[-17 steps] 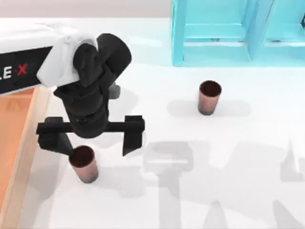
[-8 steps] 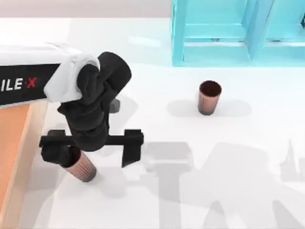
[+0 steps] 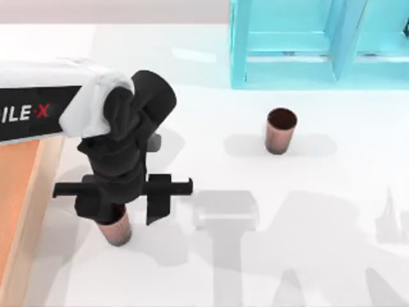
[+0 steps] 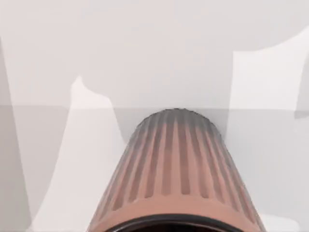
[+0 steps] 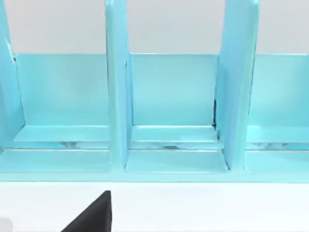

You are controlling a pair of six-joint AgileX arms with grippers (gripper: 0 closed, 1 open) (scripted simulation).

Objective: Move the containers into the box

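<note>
Left gripper [image 3: 123, 203], jaws narrowed around the near cup [image 3: 116, 228] by the table's left edge, is still closing on its ribbed wall below the rim; it looks light, rigid, tip-prone

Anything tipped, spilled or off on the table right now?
Nothing stands out. Both cups are upright: one between the fingers of the left gripper, beside the box; the other stands alone before the blue shelf. No spill or damage.
</note>
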